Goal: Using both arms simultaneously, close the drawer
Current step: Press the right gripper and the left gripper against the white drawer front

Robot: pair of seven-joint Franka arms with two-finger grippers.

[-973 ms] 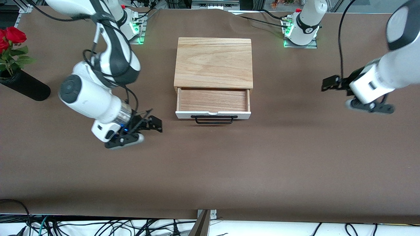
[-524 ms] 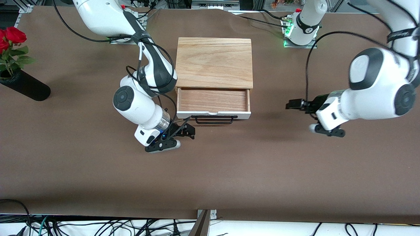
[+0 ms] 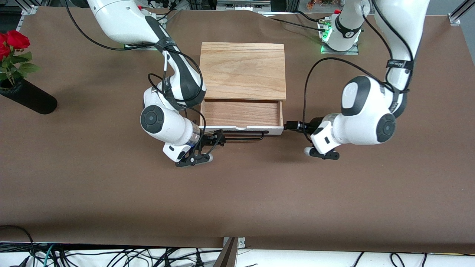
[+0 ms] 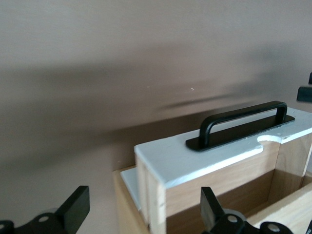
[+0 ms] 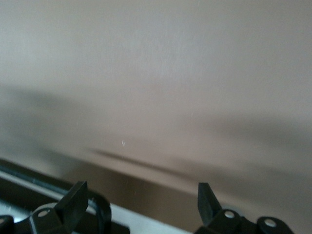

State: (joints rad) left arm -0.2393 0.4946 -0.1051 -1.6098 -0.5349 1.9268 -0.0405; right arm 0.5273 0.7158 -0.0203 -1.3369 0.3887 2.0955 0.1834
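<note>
No legible text or labels

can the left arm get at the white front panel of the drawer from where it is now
Probably yes. The left tool, fingers open, sits at the corner of the shallow light-wood drawer's white front panel toward the left arm's end of the table, and nothing lies between them. The right tool is at the other corner.

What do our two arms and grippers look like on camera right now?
Both arms are glossy white with rounded dark grey joint caps and loose black cables. The left arm and right arm end in small black two-finger grippers: left gripper, right gripper. Green lights glow at the bases.
</note>
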